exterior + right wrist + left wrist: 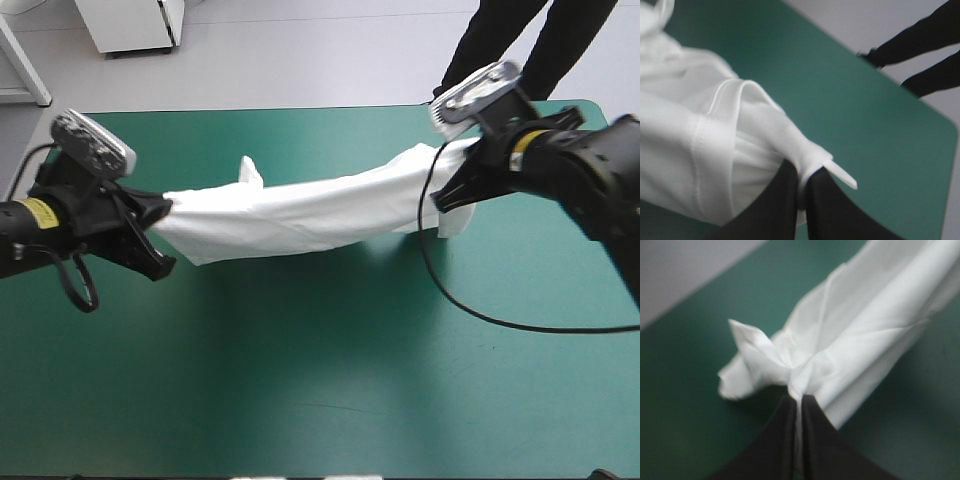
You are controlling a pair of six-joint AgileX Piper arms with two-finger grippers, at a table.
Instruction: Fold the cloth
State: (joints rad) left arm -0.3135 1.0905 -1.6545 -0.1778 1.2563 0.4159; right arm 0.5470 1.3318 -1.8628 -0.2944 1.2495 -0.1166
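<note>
Overhead, the left gripper [160, 212], high over the left side of the table's teal-green cover [300, 390], is clamped on one end of the white short-sleeved cotton T-shirt [300, 215]. The garment stretches as a long, loosely gathered band across the far half of the table to the right gripper [448, 192], which pinches the other end. The band sags slightly in the middle and throws a shadow on the cover; its lowest fold hangs clear of the cover. A small peak of cloth [250, 170] sticks up from the band's far edge near the left end.

The left wrist view adds what the high view cannot resolve: the two black fingers [782, 445] are all but closed, with a thin line of white fabric between them and a crumpled corner [747, 360] spilling beside their tips. The right wrist view shows that gripper's black fingers [780, 210] likewise nearly together on the cloth, a stitched hem [702, 150] curving just beside them, and a small flat white tab [842, 176] jutting out at the fingertips.
</note>
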